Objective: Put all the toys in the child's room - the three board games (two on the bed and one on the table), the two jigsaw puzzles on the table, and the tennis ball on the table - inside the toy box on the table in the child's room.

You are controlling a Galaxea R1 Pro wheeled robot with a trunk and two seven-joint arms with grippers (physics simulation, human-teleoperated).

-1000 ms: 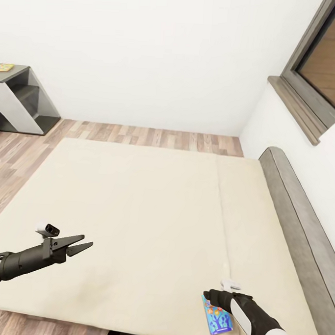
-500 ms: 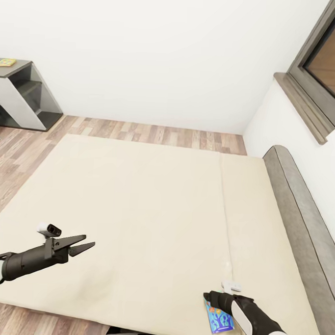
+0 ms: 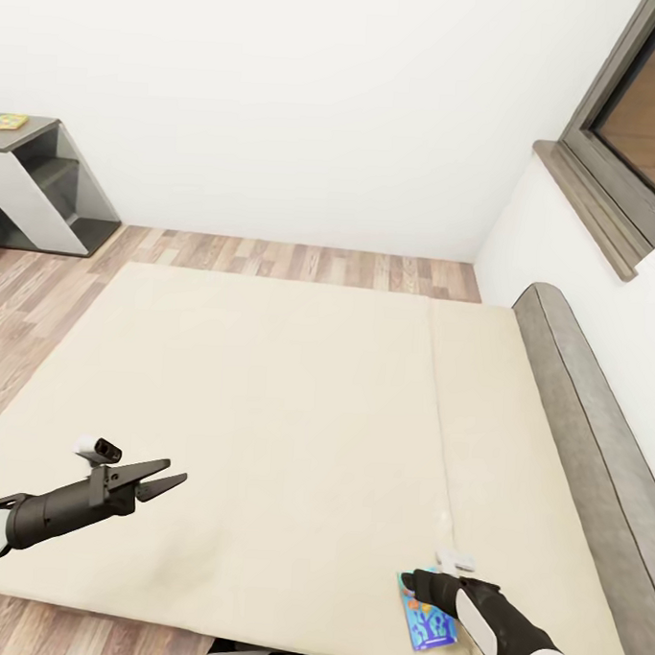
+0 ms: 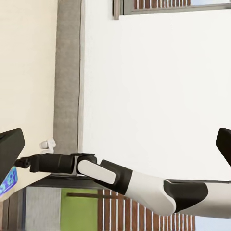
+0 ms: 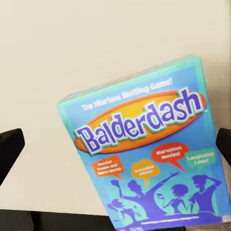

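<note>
Head view | cream bed (image 3: 295, 393) | wood floor (image 3: 302, 262) | left claw (image 3: 163, 479) spread | right claw (image 3: 412, 584) unclear

Left pincer (image 3: 161, 480) hovered with jaws apart over bed (image 3: 294, 412). Right pincer (image 3: 412, 584) sat over blue board game (image 3: 425, 625) at bed's near edge; grip state unclear.

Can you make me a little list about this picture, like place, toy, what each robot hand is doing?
place: bedroom, big cream bed with grey headboard
toy: Balderdash board game, flat on the bed near its front edge
right gripper: open, hanging over the game, a finger on each side, not closed on it
left gripper: open, empty, above the bed
far corner: grey table with something yellow on top
window: on the right wall
</note>
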